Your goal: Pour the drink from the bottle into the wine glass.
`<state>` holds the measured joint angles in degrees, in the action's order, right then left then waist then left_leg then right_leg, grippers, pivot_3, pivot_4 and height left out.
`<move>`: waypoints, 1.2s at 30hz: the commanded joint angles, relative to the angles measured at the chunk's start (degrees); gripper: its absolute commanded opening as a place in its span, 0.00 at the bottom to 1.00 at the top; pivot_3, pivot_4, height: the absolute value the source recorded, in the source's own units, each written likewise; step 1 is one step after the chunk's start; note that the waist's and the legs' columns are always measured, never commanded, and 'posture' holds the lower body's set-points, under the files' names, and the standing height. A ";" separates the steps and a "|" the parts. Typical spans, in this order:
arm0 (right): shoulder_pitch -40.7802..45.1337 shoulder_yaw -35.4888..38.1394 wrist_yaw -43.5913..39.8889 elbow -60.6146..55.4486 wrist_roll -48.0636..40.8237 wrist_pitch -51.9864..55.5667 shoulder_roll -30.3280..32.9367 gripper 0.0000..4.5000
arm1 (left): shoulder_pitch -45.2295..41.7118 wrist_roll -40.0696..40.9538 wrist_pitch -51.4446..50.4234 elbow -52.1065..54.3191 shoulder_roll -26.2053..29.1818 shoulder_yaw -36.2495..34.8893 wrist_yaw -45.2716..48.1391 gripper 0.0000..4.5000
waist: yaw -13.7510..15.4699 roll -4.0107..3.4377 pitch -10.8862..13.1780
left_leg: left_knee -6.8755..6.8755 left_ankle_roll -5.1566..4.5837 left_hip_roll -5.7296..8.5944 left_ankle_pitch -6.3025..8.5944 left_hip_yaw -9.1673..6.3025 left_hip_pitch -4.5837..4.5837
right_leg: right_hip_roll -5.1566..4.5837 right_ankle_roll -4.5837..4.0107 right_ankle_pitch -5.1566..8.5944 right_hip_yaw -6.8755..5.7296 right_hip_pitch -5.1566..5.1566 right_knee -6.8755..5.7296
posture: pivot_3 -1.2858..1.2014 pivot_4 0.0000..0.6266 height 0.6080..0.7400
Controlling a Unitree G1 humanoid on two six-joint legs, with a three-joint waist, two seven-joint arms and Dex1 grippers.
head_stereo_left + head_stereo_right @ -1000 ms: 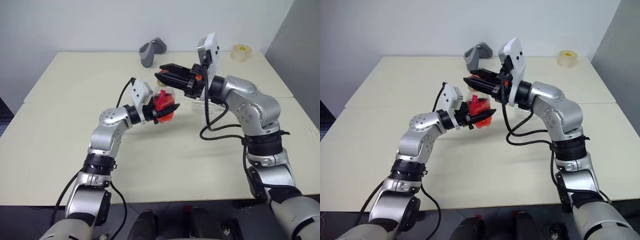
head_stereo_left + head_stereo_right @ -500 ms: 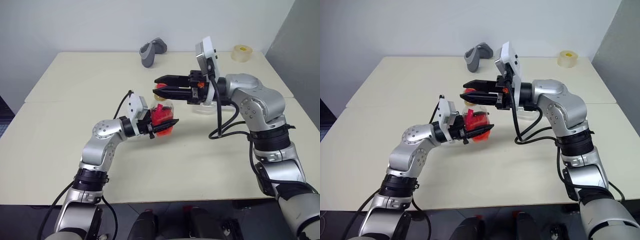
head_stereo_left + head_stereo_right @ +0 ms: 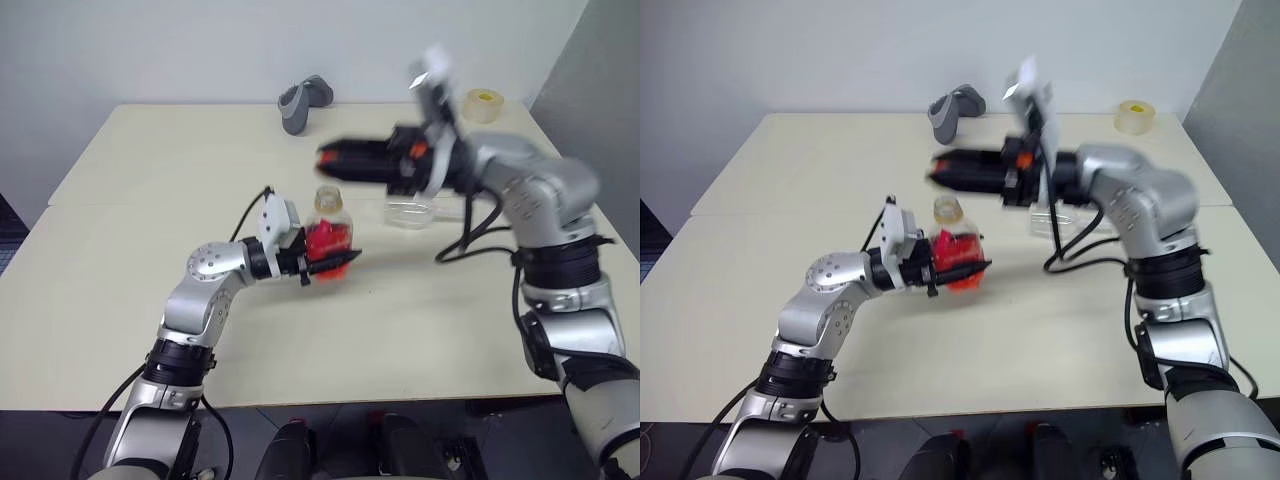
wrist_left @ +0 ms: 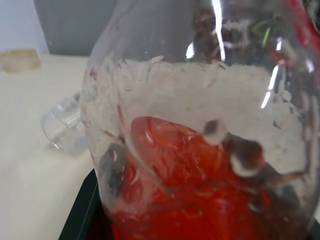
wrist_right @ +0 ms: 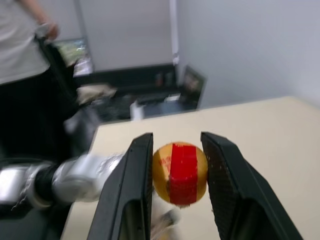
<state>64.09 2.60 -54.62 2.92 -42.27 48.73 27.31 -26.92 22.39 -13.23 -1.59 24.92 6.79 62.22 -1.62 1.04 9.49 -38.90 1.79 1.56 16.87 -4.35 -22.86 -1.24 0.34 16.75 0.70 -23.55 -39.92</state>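
On the bottle (image 3: 328,238), a red mark, unreadable.

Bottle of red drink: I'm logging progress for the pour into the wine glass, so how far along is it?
Done: the yellow cap with the red mark is off, pinched in the right gripper. In hand: the left gripper holds the small clear plastic bottle upright, with the red drink inside. Left: tipping it over the clear wine glass, which shows no red yet.

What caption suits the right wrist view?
Two black fingers pinch the bottle's yellow cap above the table.
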 commanded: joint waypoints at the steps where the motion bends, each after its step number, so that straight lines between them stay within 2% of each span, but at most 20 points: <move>1: 0.06 2.32 1.67 -2.40 -4.70 5.85 -0.26 0.26 | -2.04 -0.37 3.26 0.08 -0.14 -0.69 0.70 0.49 | -0.01 0.00 0.00 | 0.00 -0.02 0.00 0.01 -0.01 0.01 | 0.00 0.00 0.00 -0.01 0.01 -0.01 | 0.52 0.24 1.00; 5: 0.03 3.77 4.18 -2.74 -5.28 6.66 -1.24 0.26 | -2.47 -0.52 3.52 -0.51 -0.37 -0.77 0.81 0.49 | -0.08 -0.01 0.00 | 0.00 -0.11 -0.04 0.06 0.01 0.03 | 0.02 0.00 0.00 -0.01 0.00 -0.09 | 0.52 0.24 1.00; 9: -3.37 1.91 5.41 -5.27 0.33 -0.43 -0.66 0.26 | -2.50 -0.71 3.69 -0.57 -0.18 -1.13 0.27 0.49 | -0.08 0.00 0.00 | 0.01 -0.09 -0.03 0.05 0.04 0.00 | 0.02 0.00 0.00 0.02 0.00 -0.04 | 0.52 0.24 1.00; 15: -16.36 4.05 13.37 -14.49 3.71 -2.29 0.33 0.26 | -1.61 -0.37 2.71 1.02 -0.01 -1.78 -1.52 0.49 | 0.07 0.03 -0.02 | -0.04 -0.10 -0.02 0.05 0.03 -0.01 | 0.01 0.01 -0.01 0.00 0.05 -0.05 | 0.52 0.24 1.00; 18: -26.19 6.69 22.31 -20.78 5.76 -1.93 -1.17 0.26 | -1.25 -0.21 2.08 1.74 -0.45 -2.12 -3.34 0.49 | 0.06 0.04 -0.02 | 0.00 -0.07 -0.04 0.04 0.00 0.00 | 0.02 0.00 0.00 -0.03 0.04 -0.04 | 0.52 0.24 1.00; 21: -35.83 6.60 33.35 -25.53 13.33 -2.04 -2.30 0.26 | -1.21 -0.17 1.88 2.06 -1.09 -1.79 -4.42 0.49 | 0.11 0.05 -0.03 | 0.01 -0.06 -0.05 0.03 -0.02 -0.01 | 0.02 0.00 0.00 -0.04 0.07 -0.04 | 0.52 0.24 1.00; 24: -46.14 5.50 40.96 -29.50 19.62 -3.53 -4.40 0.26 | -1.49 -0.29 1.81 1.70 -1.92 -1.41 -5.22 0.49 | 0.12 0.05 -0.03 | 0.00 -0.06 -0.03 0.03 0.02 0.03 | 0.03 0.01 0.00 0.01 0.09 -0.08 | 0.52 0.24 1.00; 27: -52.44 5.53 46.39 -30.36 22.17 -4.91 -9.08 0.26 | -1.47 -0.88 2.51 1.25 -2.43 -0.71 -5.10 0.49 | 0.01 0.03 -0.04 | 0.02 -0.04 -0.04 0.02 0.06 0.05 | 0.06 0.01 0.00 0.07 0.07 -0.09 | 0.52 0.24 1.00; 33: -55.56 4.79 51.21 -27.41 24.04 -7.93 -17.72 0.26 | -2.40 -1.04 2.57 0.51 -3.98 0.15 -5.20 0.49 | -0.26 -0.01 -0.04 | 0.09 -0.04 -0.12 0.02 0.11 0.16 | 0.16 0.01 0.01 0.14 0.09 -0.10 | 0.52 0.24 1.00; 36: -55.09 4.78 51.63 -25.97 24.56 -8.59 -19.08 0.26 | -2.82 -1.21 2.55 0.28 -4.41 0.22 -5.22 0.49 | -0.15 0.00 -0.04 | 0.07 -0.04 -0.09 0.02 0.12 0.16 | 0.15 0.01 0.01 0.14 0.11 -0.08 | 0.52 0.24 1.00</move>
<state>8.20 6.88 -3.42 -22.44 -18.14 41.73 8.17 -28.08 21.21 -11.97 -2.63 20.89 7.35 56.96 -1.77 1.04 9.45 -38.84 1.75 1.48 16.89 -4.23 -22.70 -1.09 0.35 16.76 0.84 -23.43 -40.00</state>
